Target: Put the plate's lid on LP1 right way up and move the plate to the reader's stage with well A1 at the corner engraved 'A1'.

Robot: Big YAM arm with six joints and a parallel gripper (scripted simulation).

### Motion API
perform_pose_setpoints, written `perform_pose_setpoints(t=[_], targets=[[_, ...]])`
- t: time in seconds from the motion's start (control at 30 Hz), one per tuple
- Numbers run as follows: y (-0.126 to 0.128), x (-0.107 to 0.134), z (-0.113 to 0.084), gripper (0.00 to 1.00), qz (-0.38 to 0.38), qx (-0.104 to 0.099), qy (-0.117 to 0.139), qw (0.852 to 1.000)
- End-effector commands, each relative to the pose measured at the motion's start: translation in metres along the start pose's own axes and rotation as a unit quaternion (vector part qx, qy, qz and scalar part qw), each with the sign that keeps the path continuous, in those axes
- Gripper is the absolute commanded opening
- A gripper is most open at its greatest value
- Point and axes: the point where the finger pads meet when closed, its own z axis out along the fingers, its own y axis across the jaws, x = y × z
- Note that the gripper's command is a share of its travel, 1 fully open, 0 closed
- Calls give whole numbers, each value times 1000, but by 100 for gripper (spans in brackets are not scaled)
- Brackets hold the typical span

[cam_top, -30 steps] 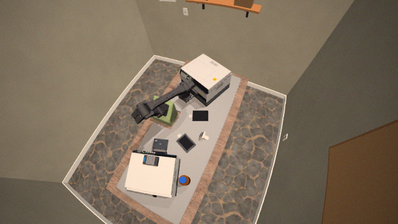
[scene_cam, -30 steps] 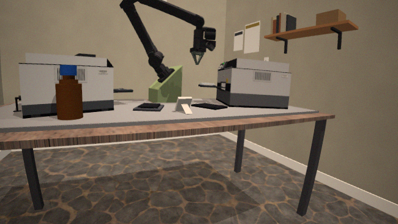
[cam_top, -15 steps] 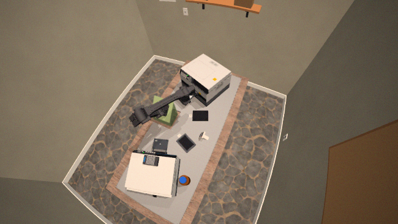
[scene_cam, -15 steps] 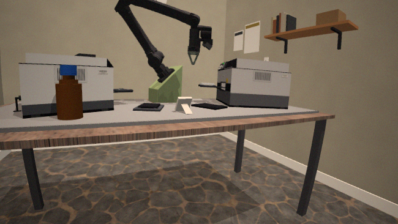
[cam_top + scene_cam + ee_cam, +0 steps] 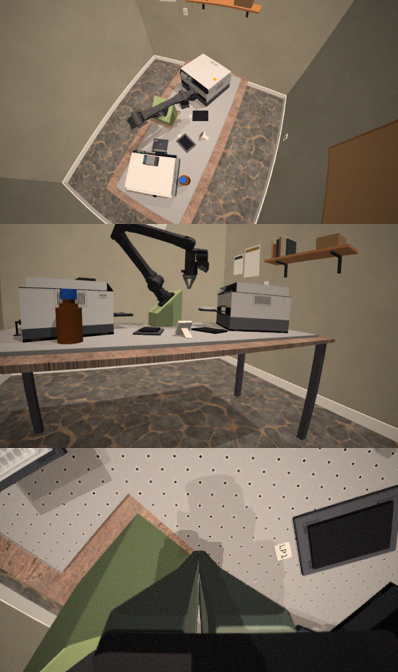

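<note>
My gripper (image 5: 189,287) (image 5: 198,560) is shut and empty, high above the bench between the green arm mount and the reader (image 5: 205,71) (image 5: 254,309). The white plate (image 5: 207,308) (image 5: 20,459) lies on the reader's stage, its wells showing uncovered in the wrist view; which corner is A1 I cannot tell. A black rectangular slab (image 5: 186,142) (image 5: 149,329) (image 5: 351,535), which looks like the lid, lies flat inside the grey LP1 frame (image 5: 301,555). Its right way up is unclear. The dispenser (image 5: 151,177) has a dark stage (image 5: 160,142) (image 5: 123,314) with no plate visible on it.
The blue-capped brown bottle (image 5: 184,180) (image 5: 69,325) stands upright beside the dispenser. The black N1 nest (image 5: 200,115) (image 5: 209,330) lies near the reader. A small white stand (image 5: 204,136) (image 5: 183,328) is between the nests and the bench edge. The green mount (image 5: 165,114) (image 5: 166,313) (image 5: 115,563) carries the arm.
</note>
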Motion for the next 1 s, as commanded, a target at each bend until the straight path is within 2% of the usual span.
perform_pose_setpoints(t=[0.0, 0.2, 0.33, 0.5, 0.7, 0.77, 0.87, 0.97], targets=[[-6, 5, 0, 0, 74, -1, 6, 997], [-24, 20, 4, 0, 155, 1, 8, 988], [-27, 21, 4, 0, 167, 4, 4, 986], [-32, 28, 8, 0, 241, 4, 13, 971], [-47, 44, 12, 0, 322, 7, 12, 947], [-50, 42, 10, 0, 348, 8, 6, 937], [-49, 44, 12, 0, 346, 8, 8, 938], [-47, 46, 15, 0, 386, 11, 15, 922]])
